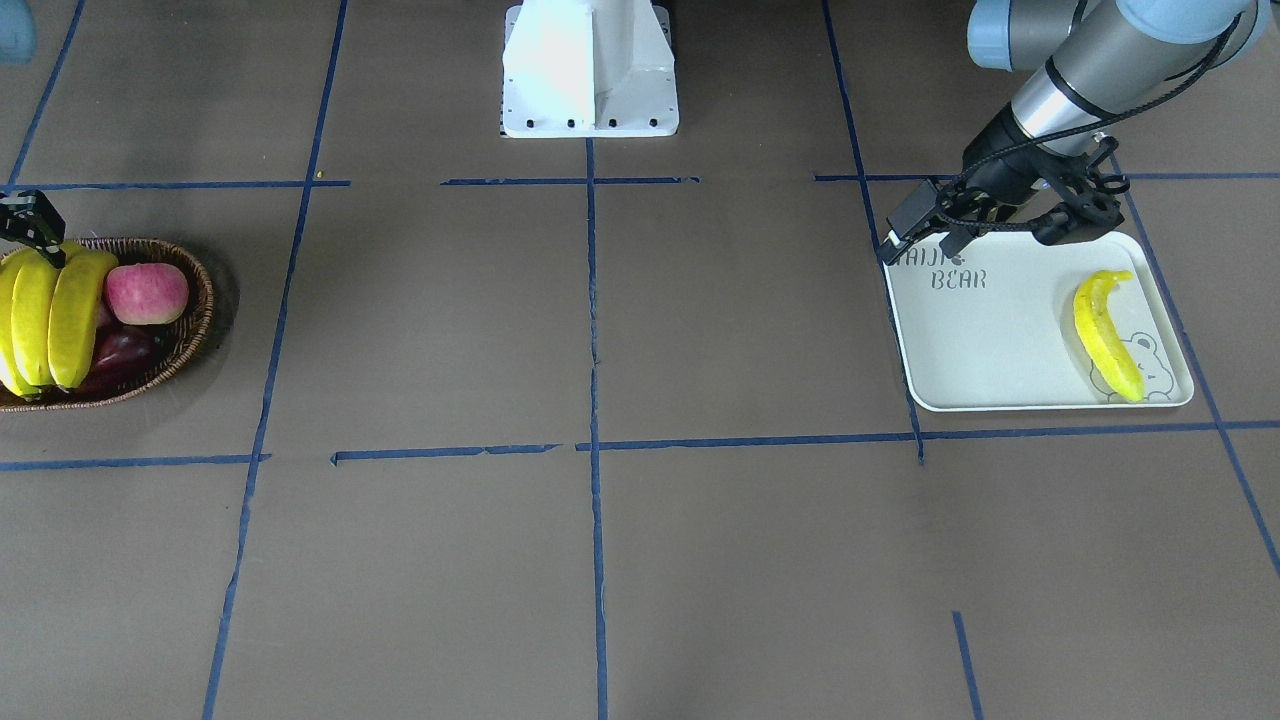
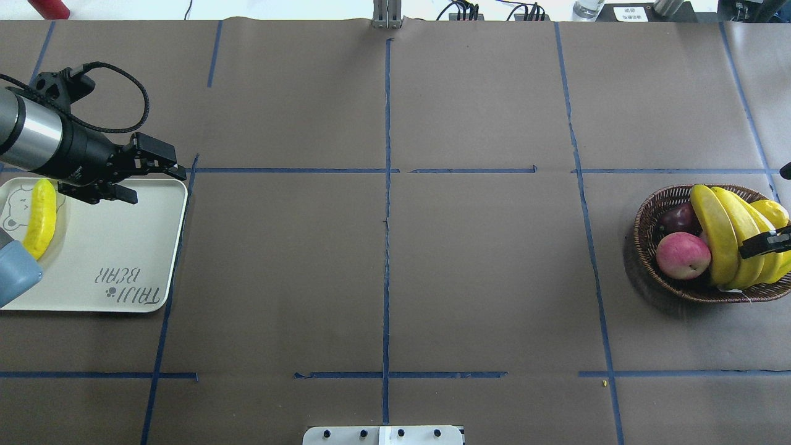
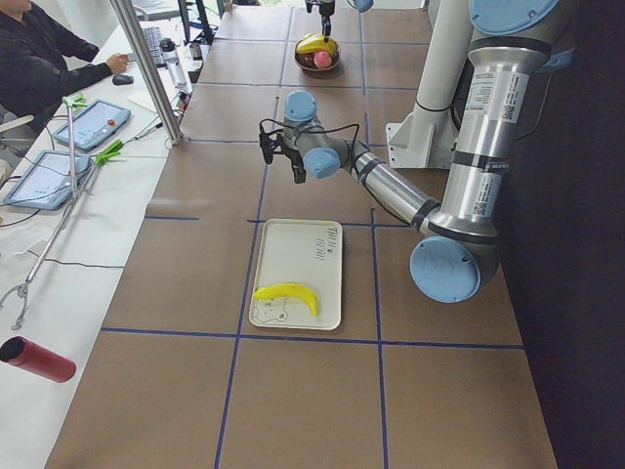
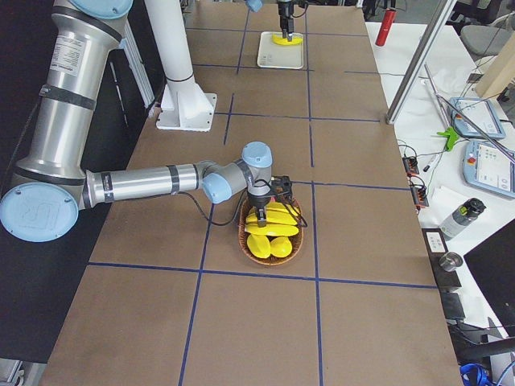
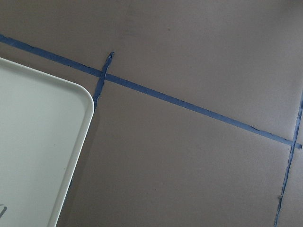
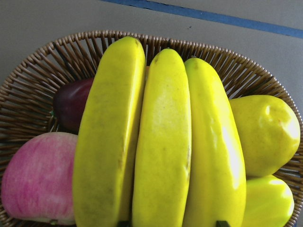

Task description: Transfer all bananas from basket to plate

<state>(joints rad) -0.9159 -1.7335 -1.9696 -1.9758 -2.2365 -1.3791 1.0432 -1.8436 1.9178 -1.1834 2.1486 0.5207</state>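
One banana [image 1: 1105,335] lies on the pale "TAIJI BEAR" plate [image 1: 990,340], beside the bear drawing. My left gripper [image 1: 925,232] hovers open and empty over the plate's lettered corner; its wrist view shows only a plate corner [image 5: 38,142] and table. Three bananas [image 2: 726,238] lie side by side in the wicker basket [image 2: 646,241]. My right gripper [image 1: 40,240] is open just above them. In the right wrist view its two fingertips show at the bottom edge on either side of the middle banana [image 6: 161,142].
The basket also holds a pink-red apple [image 2: 681,255], a dark red fruit [image 2: 678,217] and yellow rounded fruits [image 6: 265,132]. The robot's white base [image 1: 590,70] stands mid-table. An operator [image 3: 39,59] sits at a side table with tablets and a red bottle [image 3: 39,360].
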